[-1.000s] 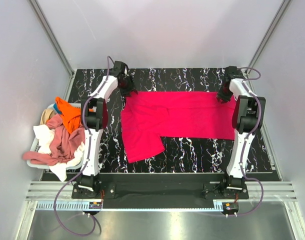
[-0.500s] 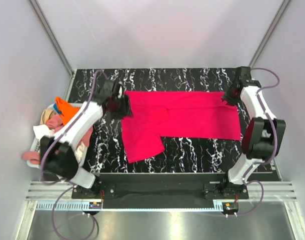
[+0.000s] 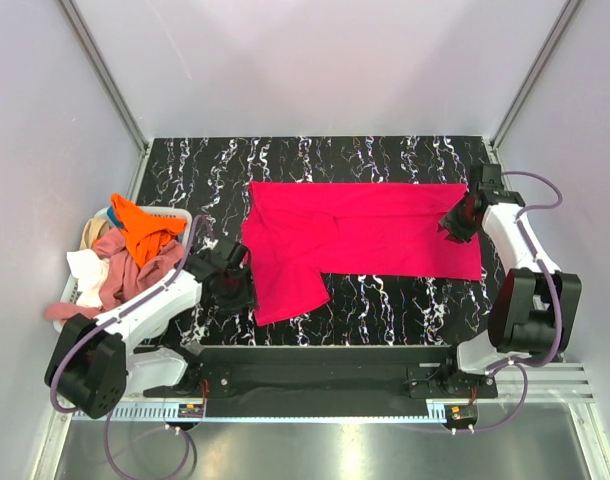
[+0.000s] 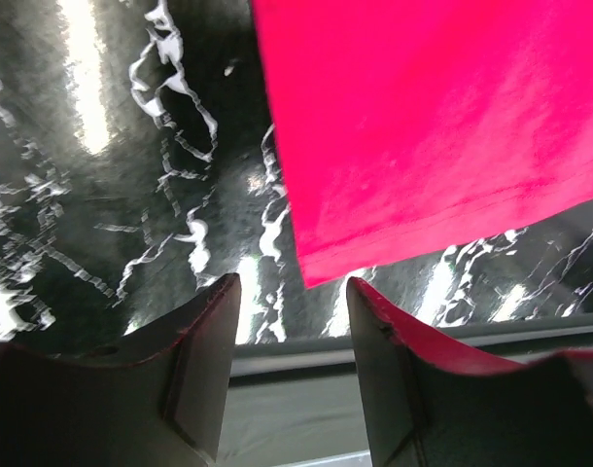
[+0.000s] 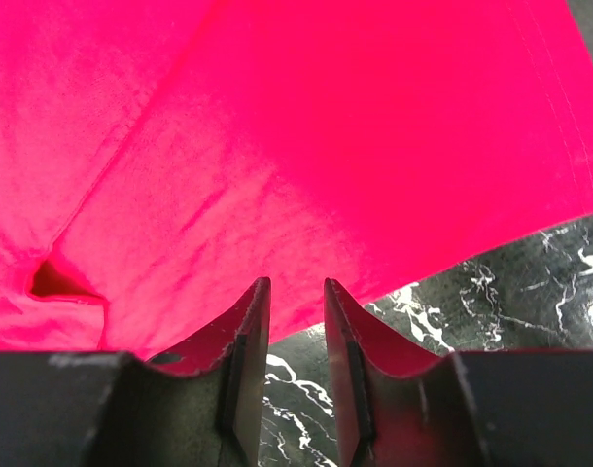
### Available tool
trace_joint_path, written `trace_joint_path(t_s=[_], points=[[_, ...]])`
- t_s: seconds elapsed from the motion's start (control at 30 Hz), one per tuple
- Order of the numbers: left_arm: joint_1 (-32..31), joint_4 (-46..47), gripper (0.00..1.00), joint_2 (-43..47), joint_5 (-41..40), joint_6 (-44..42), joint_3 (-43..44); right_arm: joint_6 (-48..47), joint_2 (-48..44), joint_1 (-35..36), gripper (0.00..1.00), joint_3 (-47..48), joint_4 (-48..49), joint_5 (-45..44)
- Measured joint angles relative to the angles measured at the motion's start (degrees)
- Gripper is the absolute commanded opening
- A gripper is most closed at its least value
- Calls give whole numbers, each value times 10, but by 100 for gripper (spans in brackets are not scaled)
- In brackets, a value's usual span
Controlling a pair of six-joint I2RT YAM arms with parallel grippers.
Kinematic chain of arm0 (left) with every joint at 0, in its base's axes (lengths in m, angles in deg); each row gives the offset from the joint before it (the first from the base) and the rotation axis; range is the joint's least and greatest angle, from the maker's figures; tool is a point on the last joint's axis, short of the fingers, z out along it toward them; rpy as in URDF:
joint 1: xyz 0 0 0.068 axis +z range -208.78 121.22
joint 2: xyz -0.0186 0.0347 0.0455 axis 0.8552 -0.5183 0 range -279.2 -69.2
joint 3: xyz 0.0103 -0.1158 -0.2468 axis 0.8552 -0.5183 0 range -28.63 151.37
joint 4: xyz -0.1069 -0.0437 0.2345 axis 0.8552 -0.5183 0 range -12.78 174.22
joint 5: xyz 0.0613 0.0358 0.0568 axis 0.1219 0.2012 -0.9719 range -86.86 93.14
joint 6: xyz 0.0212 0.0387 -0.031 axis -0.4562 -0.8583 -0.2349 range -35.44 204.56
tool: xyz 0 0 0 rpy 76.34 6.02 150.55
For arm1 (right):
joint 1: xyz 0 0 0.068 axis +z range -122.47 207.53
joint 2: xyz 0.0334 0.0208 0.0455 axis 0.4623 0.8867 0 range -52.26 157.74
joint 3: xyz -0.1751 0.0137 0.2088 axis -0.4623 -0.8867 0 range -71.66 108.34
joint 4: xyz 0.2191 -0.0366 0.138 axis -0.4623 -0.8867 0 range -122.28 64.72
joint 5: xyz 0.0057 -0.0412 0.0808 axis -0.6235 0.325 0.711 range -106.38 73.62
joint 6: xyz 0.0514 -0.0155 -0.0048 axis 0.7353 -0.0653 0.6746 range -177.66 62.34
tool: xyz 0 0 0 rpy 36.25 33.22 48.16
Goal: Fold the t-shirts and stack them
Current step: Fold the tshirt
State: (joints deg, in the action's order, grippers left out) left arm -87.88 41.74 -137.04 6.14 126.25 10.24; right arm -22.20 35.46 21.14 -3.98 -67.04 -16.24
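At the far left a white plastic basket (image 3: 173, 213) beside the black white-veined marble surface (image 3: 385, 160) holds a loose heap of t-shirts (image 3: 125, 270), orange on top, dusty pink, white and beige below. Just right of it the left pincer (image 3: 237, 282) sits low near the front edge, its jaws parted with nothing between them. It is just short of the near-left flap of the bright pinkish-red short-sleeved cotton t-shirt (image 3: 365, 230). That garment lies folded lengthwise mid-surface, its long axis running left to right, parallel to the far edge. Its left end is wider, with a broad flap reaching toward the arm bases, and its right end is cut straight. Which end carries the neck cannot be told. The left wrist view alone shows the flap's stitched hem and its corner, ahead of the fingertips and not between them. At the right end, the right pincer (image 3: 457, 224) hovers over the cloth's near-right part. Only the right wrist view shows its jaws slightly parted and empty, with a small fold shadow at the left of the fabric and a stitched hem along the right edge.
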Motion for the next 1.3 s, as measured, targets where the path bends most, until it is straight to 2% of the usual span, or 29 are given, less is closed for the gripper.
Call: trace_joint_path(t_s=[0.3, 0.53, 0.57, 0.67, 0.7, 0.73, 0.9, 1.07, 1.3], points=[[-16, 59, 47, -13, -1, 28, -56, 100, -69, -17, 42, -90, -3, -62], [-32, 92, 41, -17, 2, 45, -69, 139, -110, -74, 44, -123, -14, -120], [-33, 97, 38, -19, 3, 45, -69, 142, -111, -83, 43, -124, -14, -128], [-38, 116, 18, -30, 6, 47, -68, 153, -115, -103, 44, -136, -14, -141], [-39, 122, 2, -33, 7, 45, -68, 156, -116, -107, 44, -142, -14, -145], [-40, 127, 0, -37, 8, 42, -67, 160, -117, -110, 45, -149, -14, -148], [-42, 117, 0, -30, 8, 34, -65, 166, -101, -138, 45, -163, -17, -157], [-43, 72, 0, 26, -2, 34, -62, 158, -53, -171, 47, -163, -10, -163], [-45, 34, 0, 44, -7, 34, -23, 144, -16, -175, 47, -170, 49, -142]])
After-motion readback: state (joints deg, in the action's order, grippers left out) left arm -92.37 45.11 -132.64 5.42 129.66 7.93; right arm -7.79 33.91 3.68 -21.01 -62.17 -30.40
